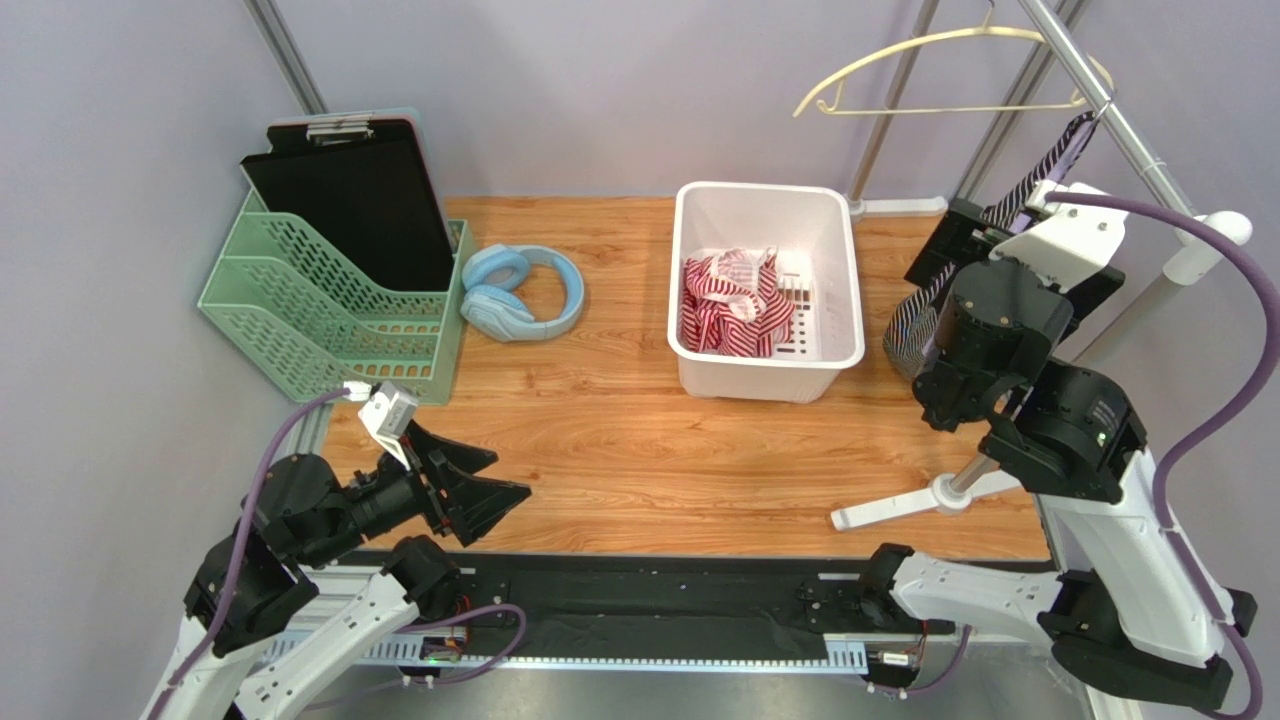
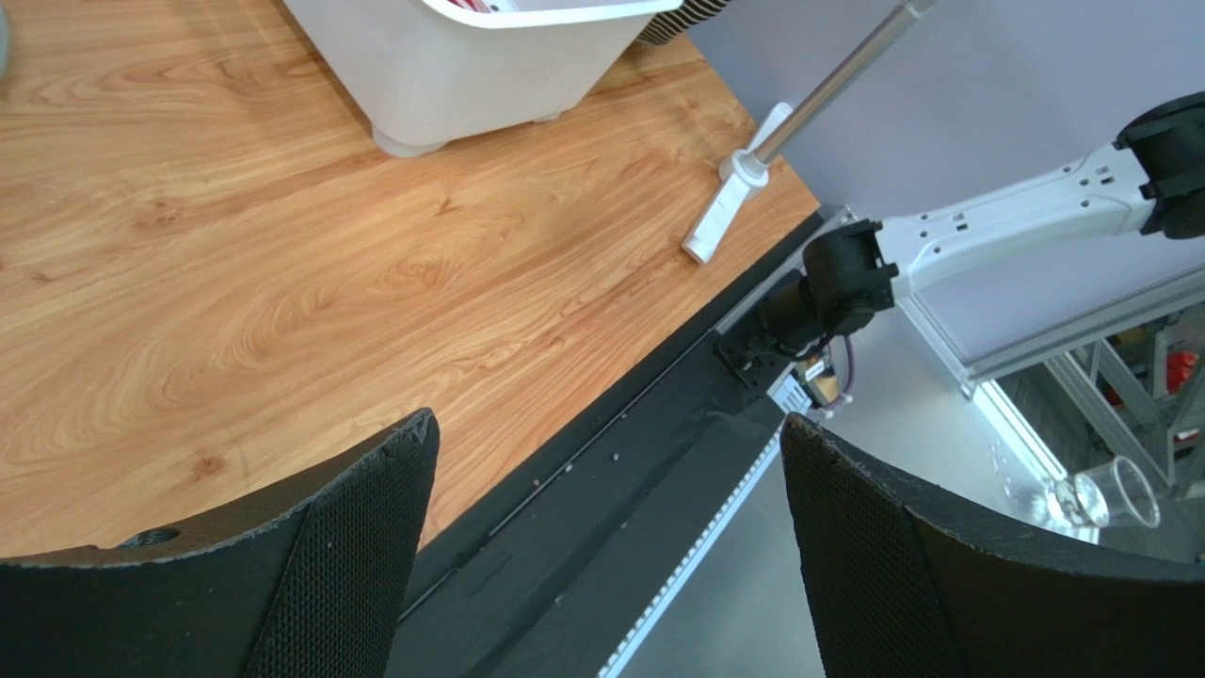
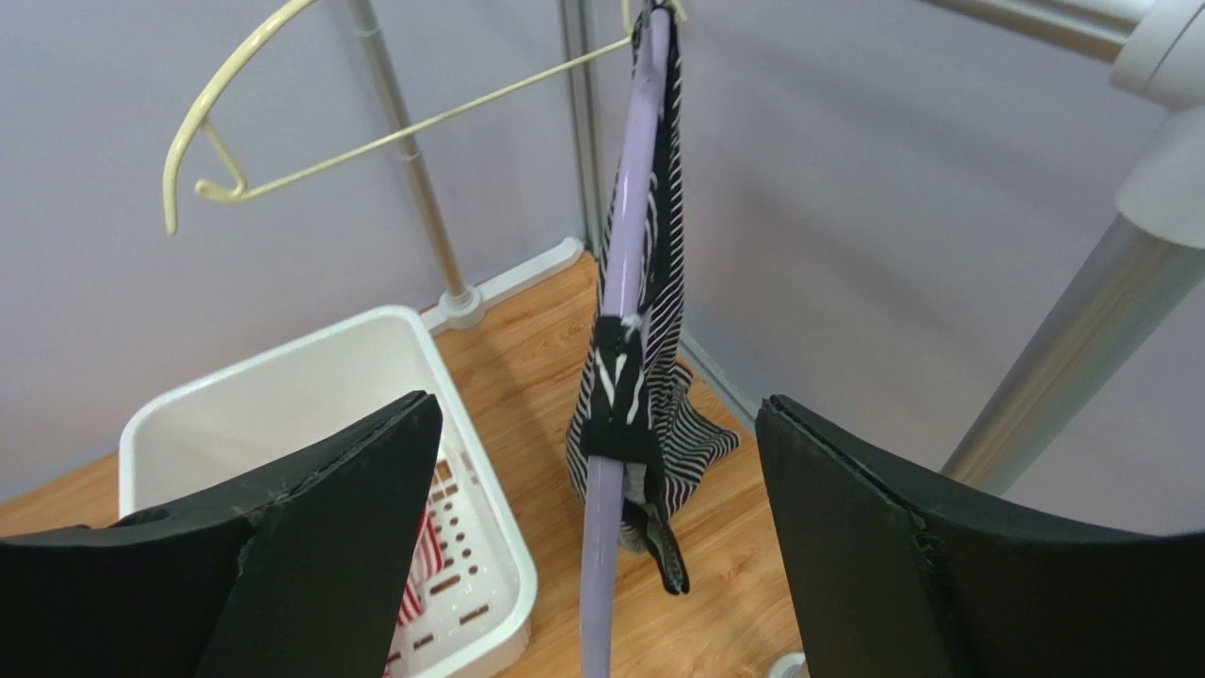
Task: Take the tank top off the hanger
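I see the striped tank top (image 3: 679,452) hanging just right of the white basket (image 1: 751,375) from a lilac hanger seen edge-on, my right gripper (image 3: 594,407) spread wide and empty facing the garment, my left gripper (image 2: 606,421) equally spread, empty, well left of the basket.

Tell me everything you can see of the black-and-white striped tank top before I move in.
The black-and-white striped tank top looks like thin, soft knit with dark edging. It hangs by its straps from a lilac hanger; the cream-yellow hanger is bare. It dangles as a narrow rope and bunches in loose folds at the bottom. The lilac hanger runs down its front, seemingly against it. The open right gripper faces it without touching.
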You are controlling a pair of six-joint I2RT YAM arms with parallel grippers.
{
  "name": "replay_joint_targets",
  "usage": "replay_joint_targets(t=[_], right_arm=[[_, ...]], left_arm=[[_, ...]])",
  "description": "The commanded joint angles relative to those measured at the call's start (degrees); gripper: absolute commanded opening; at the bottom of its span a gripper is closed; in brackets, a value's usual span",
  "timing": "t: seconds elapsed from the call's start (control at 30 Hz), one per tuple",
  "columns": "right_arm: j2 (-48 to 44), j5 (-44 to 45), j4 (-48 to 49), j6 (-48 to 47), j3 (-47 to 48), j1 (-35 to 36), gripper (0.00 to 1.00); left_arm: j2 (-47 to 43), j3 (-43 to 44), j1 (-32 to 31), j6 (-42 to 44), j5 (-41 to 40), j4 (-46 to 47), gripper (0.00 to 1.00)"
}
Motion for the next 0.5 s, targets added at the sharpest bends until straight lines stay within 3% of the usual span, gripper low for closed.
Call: replay_joint_targets(t=[0.0,0.17,0.47], right_arm=[[2.23,4.81,13.43,-5.82,-0.35,-4.13,0.87],[7.41,2.52,13.87,-6.26,2.11,-12.82,0.88],[11.72,1.11,12.39,-0.38,2.11,-21.0,0.88]], left_arm=[[0.28,-0.38,0.23,-1.98,1.0,2.77,0.94],[0.28,-0.38,0.23,-2.77,0.65,2.33,0.93],[2.04,-1.61,0.14,-3.65,-0.06,2.77,0.93]])
